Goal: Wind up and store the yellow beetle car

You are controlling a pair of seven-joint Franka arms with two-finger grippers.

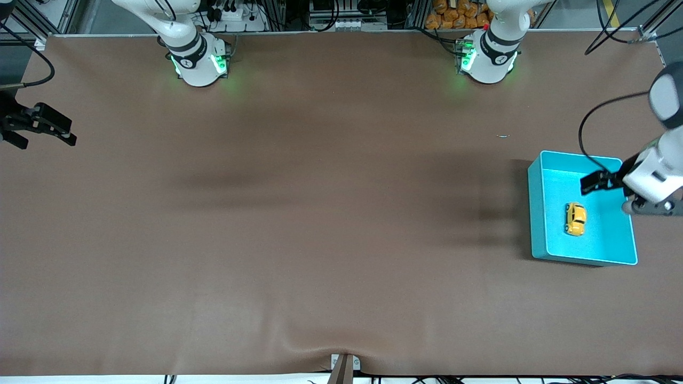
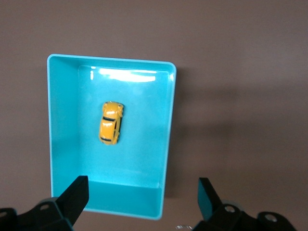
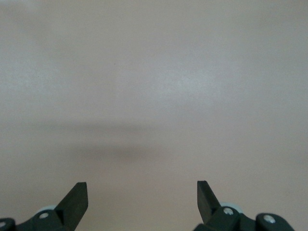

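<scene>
The yellow beetle car (image 1: 575, 218) (image 2: 110, 123) lies on its wheels on the floor of the turquoise bin (image 1: 535, 213) (image 2: 62, 144), touching nothing else. The bin stands toward the left arm's end of the table. My left gripper (image 1: 608, 193) (image 2: 142, 192) hangs open and empty above the bin's rim, well clear of the car. Far off at the right arm's end of the table, my right gripper (image 1: 72, 133) (image 3: 142, 192) waits open over bare brown tabletop with nothing between its fingers.
Both arm bases (image 1: 200, 61) (image 1: 488, 58) stand along the table's edge farthest from the front camera. A tiny pale speck (image 1: 503, 136) lies on the mat between the left base and the bin. A small bracket (image 1: 344, 365) sits at the table edge nearest the camera.
</scene>
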